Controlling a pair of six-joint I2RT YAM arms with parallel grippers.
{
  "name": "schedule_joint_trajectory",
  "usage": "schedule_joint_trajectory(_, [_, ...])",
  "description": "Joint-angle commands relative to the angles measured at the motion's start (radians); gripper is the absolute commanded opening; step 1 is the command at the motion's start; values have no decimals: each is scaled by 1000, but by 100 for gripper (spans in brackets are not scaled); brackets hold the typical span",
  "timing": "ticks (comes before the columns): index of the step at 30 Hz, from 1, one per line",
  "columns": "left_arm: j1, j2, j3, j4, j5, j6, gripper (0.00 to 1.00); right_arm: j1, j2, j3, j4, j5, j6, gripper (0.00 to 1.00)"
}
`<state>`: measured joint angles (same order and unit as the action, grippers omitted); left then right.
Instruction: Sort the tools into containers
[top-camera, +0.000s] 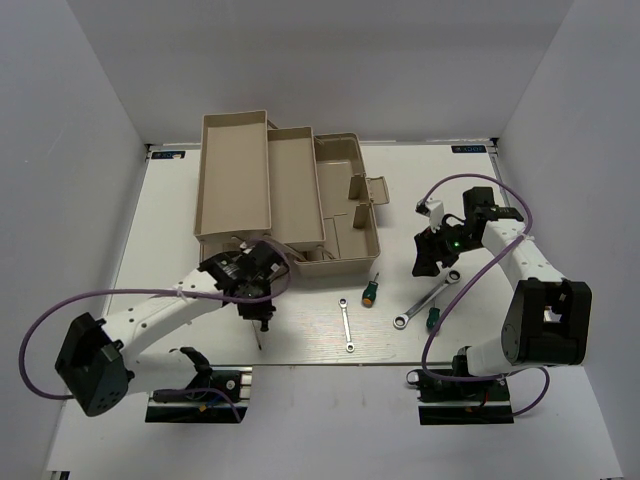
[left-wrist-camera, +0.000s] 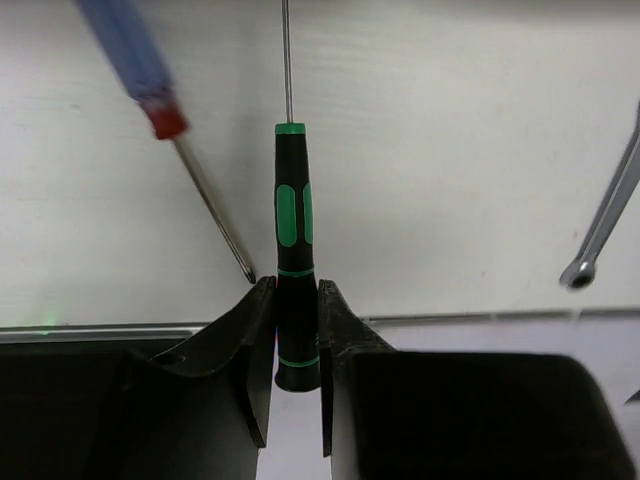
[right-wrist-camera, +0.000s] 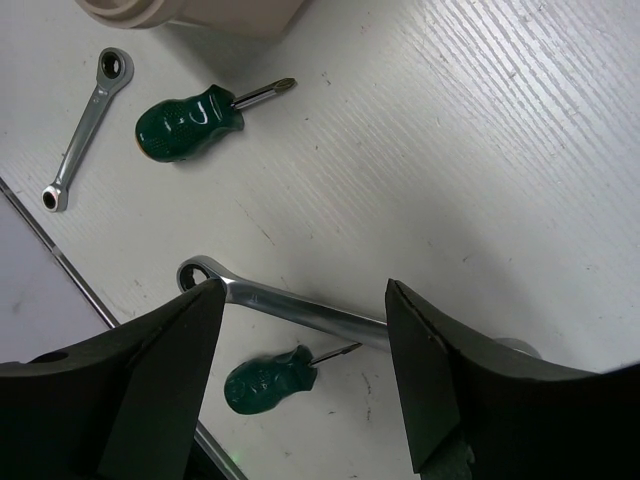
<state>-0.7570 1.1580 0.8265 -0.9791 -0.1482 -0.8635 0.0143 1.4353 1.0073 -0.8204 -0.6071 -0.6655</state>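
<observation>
Left gripper (left-wrist-camera: 297, 345) pinches the black-green screwdriver (left-wrist-camera: 293, 215) by its handle butt, low over the table near the toolbox (top-camera: 345, 222). Right gripper (right-wrist-camera: 303, 293) spread, straddling the longer wrench (right-wrist-camera: 268, 297). Step looks like pick. Next: lift, carry to a tray, release.

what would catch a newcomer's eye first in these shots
The big beige toolbox stands with its trays fanned open at the far middle of the table. Nearer, the left hand is shut on a thin black-green screwdriver. The right hand is spread open over the longer wrench.
</observation>
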Motion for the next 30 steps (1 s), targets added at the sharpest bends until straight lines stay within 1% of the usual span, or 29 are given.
schedule_joint_trajectory(1, [-54, 43, 46, 8, 116, 86, 0, -1, 5, 40, -20, -22, -19, 71])
schedule_joint_trajectory(4, [-96, 71, 82, -4, 144, 119, 0, -2, 2, 36, -19, -22, -22, 71])
schedule_joint_trajectory(5, [-106, 81, 95, -4, 157, 132, 0, -32, 2, 34, -22, -20, -22, 71])
schedule_joint_trajectory(6, [-117, 97, 123, -4, 182, 148, 0, -33, 4, 34, -25, -20, -25, 71])
schedule_joint_trajectory(9, [-163, 126, 190, 10, 231, 231, 0, -33, 2, 33, -22, -16, -26, 71])
schedule_joint_trajectory(11, [-198, 135, 230, 48, 260, 308, 0, -36, 2, 37, -20, -17, -26, 71])
schedule_joint_trajectory(12, [-209, 147, 261, 65, 298, 364, 0, -36, 2, 37, -22, -17, -23, 71])
schedule_joint_trajectory(13, [-218, 157, 273, 85, 329, 365, 0, -36, 2, 39, -23, -16, -23, 71])
schedule_joint_trajectory(14, [-228, 166, 287, 103, 350, 426, 0, -36, 4, 39, -23, -17, -22, 71])
schedule_joint_trajectory(16, [-251, 184, 309, 150, 467, 484, 0, -34, 2, 42, -25, -17, -23, 71])
schedule_joint_trajectory(17, [-251, 207, 319, 172, 567, 538, 0, -36, 2, 40, -28, -14, -25, 71])
schedule_joint_trajectory(19, [-289, 241, 355, 189, 657, 599, 0, -36, 2, 42, -31, -13, -29, 71])
schedule_joint_trajectory(21, [-312, 278, 408, 189, 639, 623, 0, -36, -3, 43, -36, -10, -29, 71])
schedule_joint_trajectory(25, [-294, 296, 490, 189, 492, 633, 0, -36, -9, 39, -33, -5, -31, 71])
schedule_joint_trajectory(29, [-266, 296, 559, 272, 267, 607, 0, -34, -9, 37, -34, -6, -32, 71])
schedule_joint_trajectory(30, [-266, 308, 569, 284, 215, 571, 0, -33, -10, 37, -34, -5, -31, 71])
